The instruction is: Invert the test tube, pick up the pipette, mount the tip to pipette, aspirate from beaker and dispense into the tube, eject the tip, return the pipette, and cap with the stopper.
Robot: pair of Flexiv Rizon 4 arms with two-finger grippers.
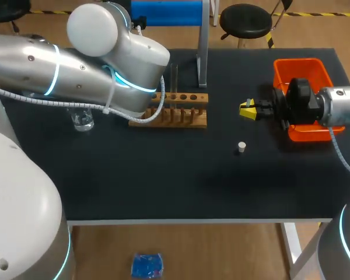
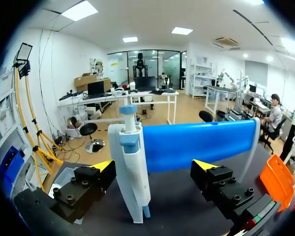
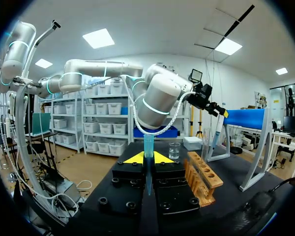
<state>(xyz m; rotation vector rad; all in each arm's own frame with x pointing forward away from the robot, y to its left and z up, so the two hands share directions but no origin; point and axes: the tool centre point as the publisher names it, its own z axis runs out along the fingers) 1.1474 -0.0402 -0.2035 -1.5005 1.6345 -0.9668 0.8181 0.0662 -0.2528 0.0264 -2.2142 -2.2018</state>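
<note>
While upright, pipette (image 2: 130,167) within open left claw (image 2: 155,166)

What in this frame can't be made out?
Head view: left arm hides its own jaws and the rack's left end; test tube only faintly discernible.
Head view: right arm covers much of the orange bin's inside.
Left wrist view: whether the open jaws touch the pipette is unclear.

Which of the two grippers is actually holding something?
The right gripper: it is shut on a slim blue pipette tip. The left gripper stands open, with the white pipette between its fingers.
</note>
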